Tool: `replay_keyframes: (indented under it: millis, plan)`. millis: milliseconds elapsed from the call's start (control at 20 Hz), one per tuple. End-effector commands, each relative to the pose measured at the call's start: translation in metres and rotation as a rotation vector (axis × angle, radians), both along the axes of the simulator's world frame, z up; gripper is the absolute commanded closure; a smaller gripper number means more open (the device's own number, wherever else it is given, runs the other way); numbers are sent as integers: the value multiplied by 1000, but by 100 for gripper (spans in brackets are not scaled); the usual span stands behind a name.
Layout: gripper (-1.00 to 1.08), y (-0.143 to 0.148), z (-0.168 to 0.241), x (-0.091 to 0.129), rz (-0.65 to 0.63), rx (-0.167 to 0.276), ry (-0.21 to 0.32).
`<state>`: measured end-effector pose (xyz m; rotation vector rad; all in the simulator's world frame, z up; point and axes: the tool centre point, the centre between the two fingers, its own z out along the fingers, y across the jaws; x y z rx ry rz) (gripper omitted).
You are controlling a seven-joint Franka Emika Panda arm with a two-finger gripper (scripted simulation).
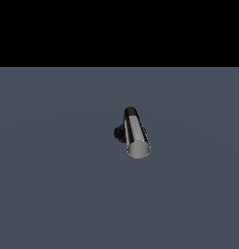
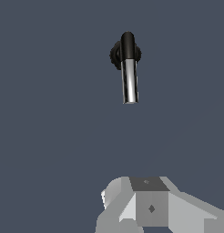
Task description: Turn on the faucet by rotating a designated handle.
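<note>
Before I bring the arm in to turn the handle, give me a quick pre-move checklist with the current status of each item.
1. Handle located in both views: ok.
2. Handle free, nothing touching it: ok.
3. Floor around the faucet shows no obstacles: ok.
4. Gripper away from the handle, no contact yet: ok.
5. Jaws open or shut: cannot tell, only the gripper body shows in the wrist view.
6. Arm in the exterior view: not ok, it is out of frame.
</note>
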<state>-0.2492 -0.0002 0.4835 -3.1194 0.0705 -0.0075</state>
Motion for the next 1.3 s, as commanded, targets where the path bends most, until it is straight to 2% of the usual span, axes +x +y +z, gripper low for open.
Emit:
replay_keyframes:
  millis: [0, 550, 1250]
  plan:
    - [108, 0, 0, 0, 0, 0, 0]
    - [108, 0, -29, 7, 12, -2, 0]
    - [108, 0, -135, 34, 56, -8, 1]
